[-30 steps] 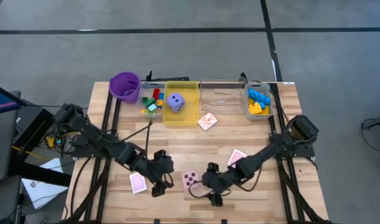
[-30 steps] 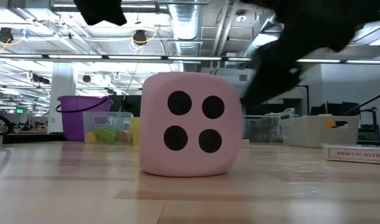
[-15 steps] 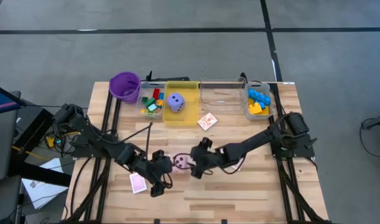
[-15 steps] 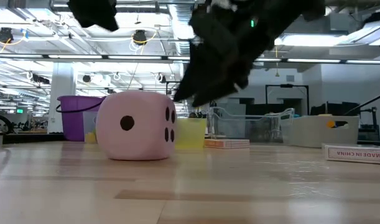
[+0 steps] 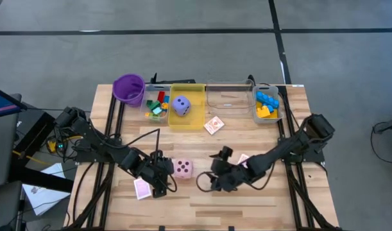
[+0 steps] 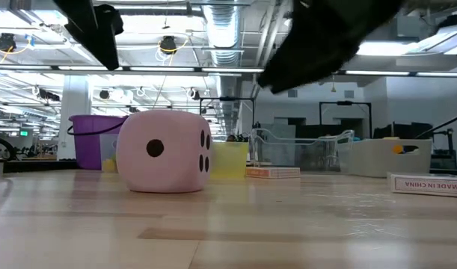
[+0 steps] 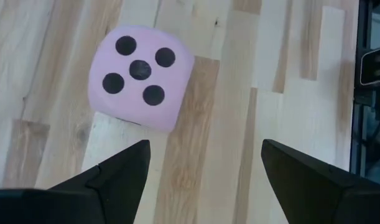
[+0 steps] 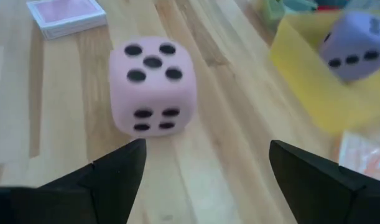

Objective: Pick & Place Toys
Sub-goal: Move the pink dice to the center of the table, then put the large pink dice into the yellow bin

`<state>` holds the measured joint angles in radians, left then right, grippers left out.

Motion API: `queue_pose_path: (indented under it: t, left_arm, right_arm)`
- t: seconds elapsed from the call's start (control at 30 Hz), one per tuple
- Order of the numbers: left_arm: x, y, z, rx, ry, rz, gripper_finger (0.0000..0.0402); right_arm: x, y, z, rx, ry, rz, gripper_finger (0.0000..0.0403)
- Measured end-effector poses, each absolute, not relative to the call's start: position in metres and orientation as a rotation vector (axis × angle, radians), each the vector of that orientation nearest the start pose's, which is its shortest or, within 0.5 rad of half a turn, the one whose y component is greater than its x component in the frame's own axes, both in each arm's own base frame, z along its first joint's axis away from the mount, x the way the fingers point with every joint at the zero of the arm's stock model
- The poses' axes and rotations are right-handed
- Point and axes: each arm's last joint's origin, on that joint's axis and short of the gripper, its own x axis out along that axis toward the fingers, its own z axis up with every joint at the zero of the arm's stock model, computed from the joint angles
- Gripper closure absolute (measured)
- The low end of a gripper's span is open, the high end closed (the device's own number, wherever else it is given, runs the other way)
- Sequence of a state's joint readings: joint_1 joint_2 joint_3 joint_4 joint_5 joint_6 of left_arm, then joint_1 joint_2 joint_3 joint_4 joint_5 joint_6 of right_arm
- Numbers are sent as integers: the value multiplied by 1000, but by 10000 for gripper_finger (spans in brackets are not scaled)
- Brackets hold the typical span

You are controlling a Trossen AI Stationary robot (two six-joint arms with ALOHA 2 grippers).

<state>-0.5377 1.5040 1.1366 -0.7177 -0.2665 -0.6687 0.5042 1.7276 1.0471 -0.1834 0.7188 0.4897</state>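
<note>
From overhead I have the pink foam die (image 5: 182, 169) sitting on the wooden slat table (image 5: 247, 202) between my two pincers: the left gripper (image 5: 162, 183) is just beside it, the right gripper (image 5: 215, 181) near it on the other side. The wrist cameras show me the fingers: both pairs are spread wide with bare wood between them, and the die lies ahead of each, untouched. The left wrist camera gives me its five-dot face (image 7: 140, 78); the low camera shows a one-dot face (image 6: 164, 152) instead.

Beyond the die stands the yellow plastic bin (image 5: 187, 109) holding the purple foam die (image 5: 181, 104). A pink-backed card deck (image 5: 142, 188) lies beside the left gripper. Nothing blocks either approach.
</note>
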Motion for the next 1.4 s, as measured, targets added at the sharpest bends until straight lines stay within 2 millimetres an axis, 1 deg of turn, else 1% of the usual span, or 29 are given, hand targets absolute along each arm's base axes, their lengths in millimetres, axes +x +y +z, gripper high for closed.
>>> queue_pose_path:
  t: [0.1, 0.17, 0.27, 0.37, 0.47, 0.6, 0.67, 0.9, 1.03, 1.1, 1.2, 1.33, 1.4]
  left_arm:
    - [259, -146, 250, -145, 1018, 76, 101]
    - [260, -145, 251, -107, 1005, 77, 101]
    - [262, -144, 252, -65, 951, 129, 101]
    - [264, -142, 254, -27, 883, 207, 101]
    - [265, -140, 255, 5, 840, 267, 101]
    - [267, -136, 256, 18, 808, 314, 101]
    - [268, -134, 256, 15, 808, 323, 101]
    - [271, -128, 256, 9, 807, 345, 101]
    - [271, -128, 256, 9, 807, 346, 101]
    - [271, -128, 256, 6, 807, 347, 101]
    - [271, -128, 256, 6, 807, 347, 101]
    - [271, -128, 254, 3, 803, 346, 101]
    - [270, -128, 249, -2, 798, 344, 101]
  right_arm:
    - [303, 156, 172, 22, 575, -347, 70]
    - [301, 159, 160, 71, 474, -318, 70]
    - [297, 154, 138, 99, 338, -289, 70]
    - [295, 146, 119, 118, 258, -281, 70]
    - [297, 139, 98, 106, 275, -261, 70]
    - [306, 134, 80, 80, 310, -258, 70]
    - [311, 131, 78, 79, 316, -259, 70]
    - [320, 127, 81, 102, 300, -257, 70]
    - [319, 126, 65, 93, 360, -197, 70]
    - [319, 125, 57, 128, 388, -178, 66]
    - [322, 123, 52, 169, 376, -130, 49]
    - [325, 122, 52, 172, 339, -71, 10]
    - [325, 122, 53, 153, 330, -60, 10]
